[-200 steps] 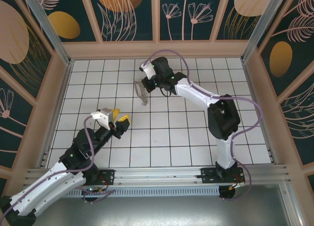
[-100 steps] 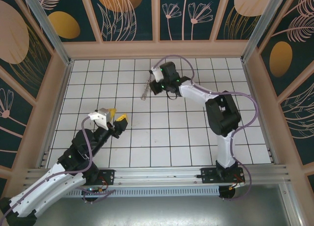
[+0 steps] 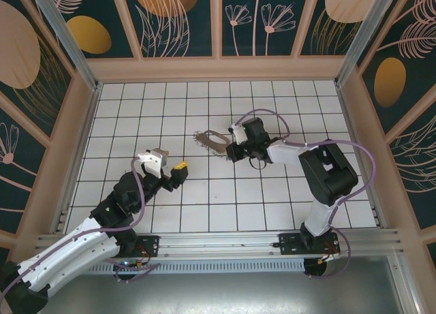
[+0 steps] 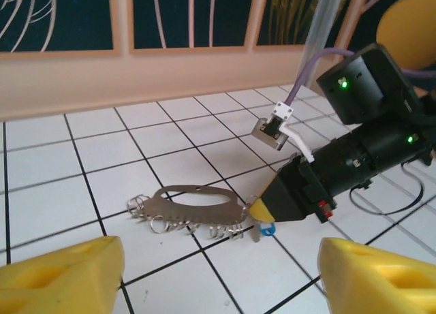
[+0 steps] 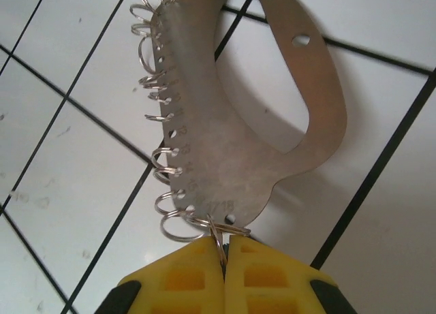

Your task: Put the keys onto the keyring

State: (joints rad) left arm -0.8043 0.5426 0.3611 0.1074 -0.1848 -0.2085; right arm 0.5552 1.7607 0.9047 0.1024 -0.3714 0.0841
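Observation:
The keyring [image 4: 204, 213] is a flat brownish-metal oval plate with a row of small split rings; it lies low over the tiles mid-table [image 3: 210, 140]. My right gripper [image 5: 225, 259] is shut on one split ring [image 5: 216, 236] at the plate's [image 5: 204, 123] end. In the left wrist view the right gripper [image 4: 262, 210] points at the plate. A tiny blue-headed key [image 4: 267, 229] sits just under its tip; whether it hangs on a ring I cannot tell. My left gripper [image 4: 218, 273] stands open and empty, a tile short of the keyring [image 3: 170, 163].
White tiled floor with black grid lines, fenced by a low wooden wall [image 3: 218, 69] at the back and both sides. The right arm's cable [image 4: 306, 69] loops above its wrist. Bare tiles [image 3: 225, 205] lie between the two arms.
The right arm has carried the keyring from the far middle down toward the near centre and lowered it to the tiles. My left gripper has opened wider and edged forward.

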